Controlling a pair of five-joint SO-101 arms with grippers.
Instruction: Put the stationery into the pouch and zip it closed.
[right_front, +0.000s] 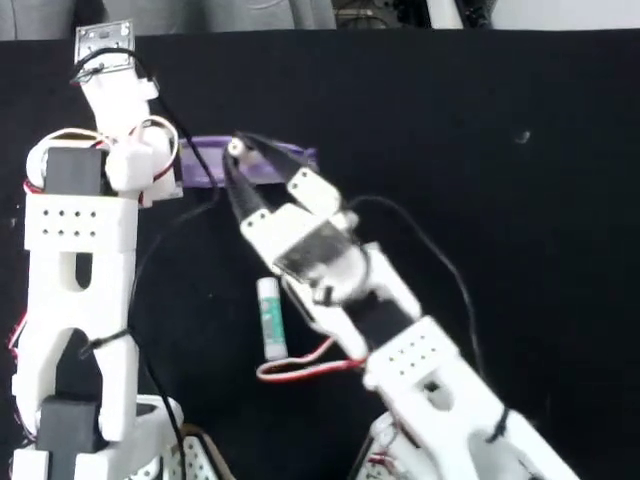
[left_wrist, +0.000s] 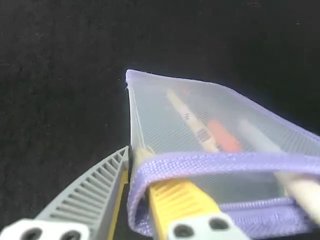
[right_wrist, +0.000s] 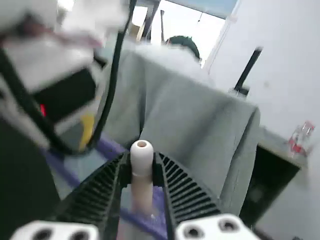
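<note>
A purple-edged mesh pouch (right_front: 285, 160) lies at the back of the black table, with several pens (left_wrist: 220, 137) showing through its mesh (left_wrist: 165, 115). My left gripper (left_wrist: 134, 159) is shut on the pouch's purple rim at its left end, one finger inside the mouth and one outside. My right gripper (right_wrist: 141, 162) is shut on a cream pen (right_wrist: 141, 172), held tilted over the pouch opening (right_wrist: 111, 148). From above, the right gripper (right_front: 240, 170) sits over the pouch's middle. The pen's lower end (left_wrist: 300, 192) reaches into the open mouth. A white and green glue stick (right_front: 271, 318) lies on the table near the right arm.
A red and white cable (right_front: 300, 368) loops from my right arm near the glue stick. A grey cloth (right_wrist: 200, 125) hangs behind the table's back edge. Bare black table (right_front: 520, 200) stretches to the right.
</note>
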